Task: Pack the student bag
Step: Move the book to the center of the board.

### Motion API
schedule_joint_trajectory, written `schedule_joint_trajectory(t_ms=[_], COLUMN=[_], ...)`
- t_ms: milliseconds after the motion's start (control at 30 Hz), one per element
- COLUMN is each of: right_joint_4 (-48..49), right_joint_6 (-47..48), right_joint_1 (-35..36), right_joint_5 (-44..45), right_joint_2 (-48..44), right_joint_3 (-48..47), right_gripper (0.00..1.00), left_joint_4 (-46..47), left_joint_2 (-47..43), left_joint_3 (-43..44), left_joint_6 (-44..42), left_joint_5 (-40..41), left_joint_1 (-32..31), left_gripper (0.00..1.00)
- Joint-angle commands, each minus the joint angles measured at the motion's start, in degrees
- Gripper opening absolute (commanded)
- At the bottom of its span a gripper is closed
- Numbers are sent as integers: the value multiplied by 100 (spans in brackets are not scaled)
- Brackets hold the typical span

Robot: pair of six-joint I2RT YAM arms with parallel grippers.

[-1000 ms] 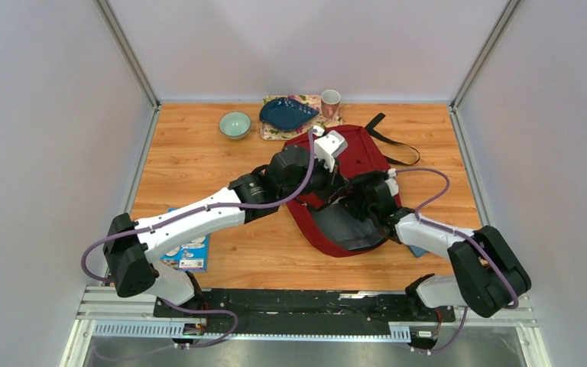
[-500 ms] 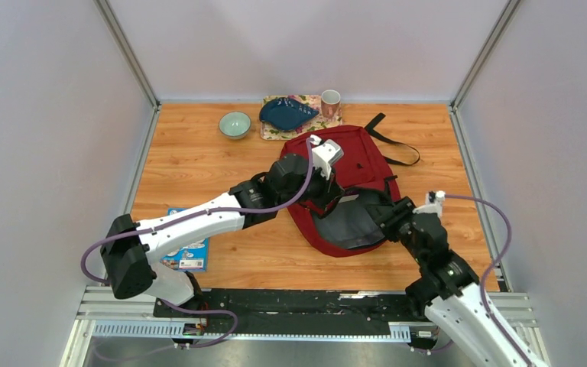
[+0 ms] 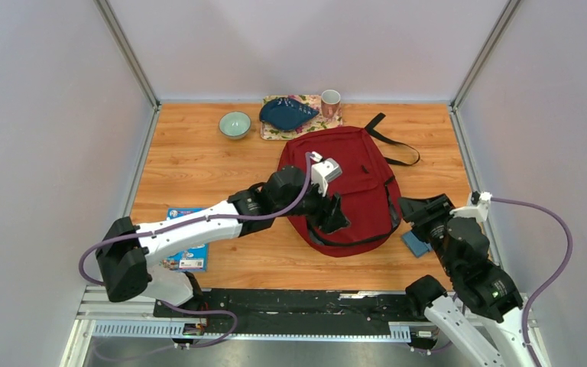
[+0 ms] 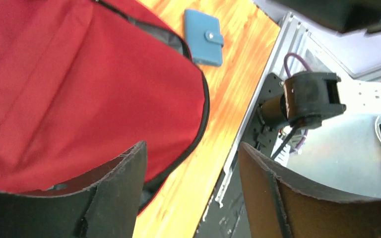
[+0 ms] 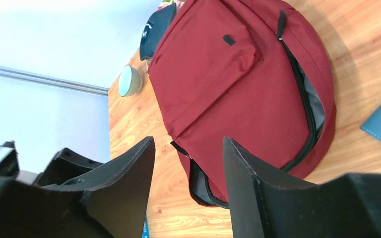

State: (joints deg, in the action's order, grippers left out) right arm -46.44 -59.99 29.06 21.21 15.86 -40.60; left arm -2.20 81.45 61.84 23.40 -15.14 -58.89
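The student bag [image 3: 359, 172] is a dark red backpack lying flat mid-table, its black zipper partly open along the near right side, with grey lining [image 5: 315, 107] showing. My left gripper [image 3: 335, 217] hovers over the bag's near left edge, open and empty; in the left wrist view the red fabric [image 4: 79, 84] lies under and beside the left finger [image 4: 124, 178]. My right gripper [image 3: 422, 211] is open too, just off the bag's right edge, holding nothing. The right wrist view looks across the whole bag [image 5: 238, 84] between its spread fingers.
A small blue wallet [image 3: 414, 243] lies on the wood by the bag's near right corner, close under the right gripper. A blue book [image 3: 187, 252] lies near left. At the back stand a green bowl [image 3: 235, 124], a dark blue dish [image 3: 287, 113] on a floral mat, and a cup [image 3: 330, 102].
The left gripper opened and let go of the bag's flap, which dropped shut over the dark interior. The right arm pulled back off the bag to the right and opened.
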Motion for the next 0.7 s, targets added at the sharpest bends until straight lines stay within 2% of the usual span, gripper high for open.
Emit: schedule_joint_trajectory(t_ms=[0, 133, 267, 300, 367, 400, 500, 533, 667], right_joint_4=[493, 1118, 1916, 2041, 2348, 2410, 2499, 2499, 2552], right_joint_6=[698, 997, 1085, 1094, 1199, 1261, 1576, 1665, 1929], right_joint_1=[12, 12, 21, 30, 117, 239, 617, 740, 1286], right_joint_5=[-125, -1108, -2793, -3015, -3455, -3518, -3642, -3650, -3782], right_joint_2=[426, 979, 1865, 2008, 2419, 2561, 3150, 3317, 4291], right_joint_3=[-379, -308, -133, -89, -88, -123, -387, -587, -1010], right_gripper=[56, 56, 57, 57, 59, 59, 61, 62, 65], left_joint_4=[-114, -894, -1590, -1704, -2038, -2126, -2556, -2740, -3164], left_joint_2=[-892, -1535, -2315, -2466, -2965, -3142, -3697, -3785, -4031], left_joint_3=[-409, -804, -1314, -1446, -1850, -1982, -2422, -2553, -2625], left_joint_6=[-159, -318, 76, 251, 419, 507, 656, 657, 596], left_joint_5=[553, 2335, 2963, 3033, 3349, 3429, 3877, 3878, 3799], left_joint_1=[-17, 141, 930, 1385, 1818, 2220, 2890, 3467, 4771], left_gripper=[77, 77, 78, 78, 79, 80, 80, 81, 81])
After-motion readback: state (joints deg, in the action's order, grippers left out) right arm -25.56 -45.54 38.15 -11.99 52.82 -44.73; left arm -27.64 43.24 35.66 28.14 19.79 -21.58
